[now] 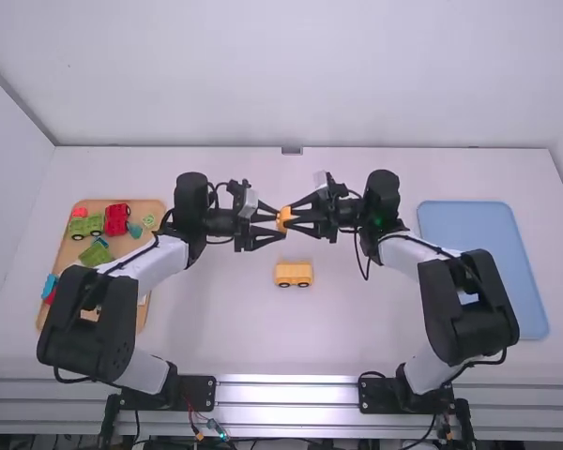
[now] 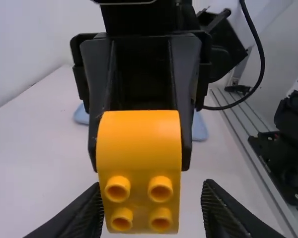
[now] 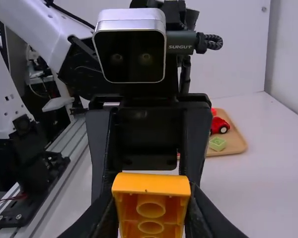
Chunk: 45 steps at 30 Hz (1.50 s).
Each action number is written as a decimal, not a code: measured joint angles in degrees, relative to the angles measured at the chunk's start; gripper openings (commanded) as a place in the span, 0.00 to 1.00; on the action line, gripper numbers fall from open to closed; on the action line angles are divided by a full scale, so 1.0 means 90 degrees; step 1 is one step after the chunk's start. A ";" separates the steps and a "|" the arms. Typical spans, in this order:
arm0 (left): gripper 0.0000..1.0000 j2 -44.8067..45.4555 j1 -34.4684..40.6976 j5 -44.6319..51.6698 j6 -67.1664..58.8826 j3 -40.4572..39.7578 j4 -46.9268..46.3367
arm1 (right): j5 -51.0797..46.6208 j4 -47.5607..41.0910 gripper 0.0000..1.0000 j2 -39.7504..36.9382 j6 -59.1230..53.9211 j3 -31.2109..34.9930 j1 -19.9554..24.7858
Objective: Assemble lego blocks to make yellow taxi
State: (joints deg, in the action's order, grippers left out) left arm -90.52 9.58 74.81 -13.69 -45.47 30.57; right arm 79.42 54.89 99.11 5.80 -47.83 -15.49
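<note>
A: State the leftmost item.
B: A wooden tray (image 1: 159, 208) carrying red, green and blue toy parts, including a green vehicle (image 1: 86, 226) and a red vehicle (image 1: 116, 219).
A: Next, the left gripper (image 1: 278, 226).
B: Fingers parted, one on either side of the yellow-orange block (image 1: 284, 218). Contact with the block: cannot tell. White lettering is printed on a dark fitting (image 3: 180, 43) beside the left arm's wrist camera (image 3: 130, 47).
A: Position of the block?
B: Directly between the two grippers, above the table (image 1: 216, 319). In the left wrist view, four round hollow studs face the left gripper; in the right wrist view, the open underside with its round tubes faces the right gripper.
A: And the second yellow part?
B: A yellow wheeled base (image 1: 294, 273), upright on the table, on the near side of the grippers and apart from both. Two dark wheels are visible along its near side.
A: Right gripper (image 1: 296, 217)?
B: Closed onto the block, one finger against each side.
A: Rightmost item?
B: A blue tray (image 1: 483, 244), flat on the table, beyond the right arm.
</note>
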 measured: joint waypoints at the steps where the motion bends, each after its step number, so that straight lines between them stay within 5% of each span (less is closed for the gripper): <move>1: 0.49 0.0000 0.0002 -0.0041 0.0058 -0.0002 0.0005 | -0.0012 0.0000 0.16 0.0000 -0.0012 0.0000 0.0000; 5: 0.45 0.0000 0.0002 -0.0068 0.0126 -0.0002 0.0007 | -0.0015 0.0000 0.16 0.0000 -0.0022 0.0000 0.0002; 13: 0.19 0.0000 0.0097 -0.0175 0.0209 -0.0002 0.0019 | -0.0005 0.0000 0.17 0.0000 -0.0061 0.0000 -0.0012; 19: 0.12 0.0000 0.0097 -0.0172 0.0214 -0.0002 0.0085 | -0.0015 0.0002 0.29 0.0000 -0.0095 -0.0002 -0.0017; 21: 0.11 0.0000 0.0097 -0.0172 0.0219 0.0000 0.0100 | -0.0010 0.0002 0.58 0.0000 -0.0097 -0.0012 -0.0017; 23: 0.09 0.0000 0.0095 -0.0175 0.0233 0.0000 0.0102 | -0.0034 -0.0002 0.98 0.0000 -0.0102 -0.0012 -0.0007; 31: 0.02 -0.0002 -0.0240 -0.0345 -0.0296 -0.0002 -0.1360 | -0.0459 -0.0440 0.99 0.0000 -0.0102 -0.0012 0.0432; 41: 0.02 0.0000 -0.0119 -0.3167 -0.3203 -0.0641 -0.5955 | -0.1977 -0.2735 0.99 0.0000 -0.0872 -0.0012 0.1098; 45: 0.02 0.0000 0.0223 -0.4398 -0.4369 -0.1105 -0.6856 | -0.2237 -0.3004 0.99 0.0000 -0.1100 -0.0010 0.1083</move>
State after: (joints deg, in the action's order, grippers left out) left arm -90.52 11.60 35.22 -53.01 -55.42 -31.14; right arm 59.29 27.86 99.11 -4.10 -47.92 -5.74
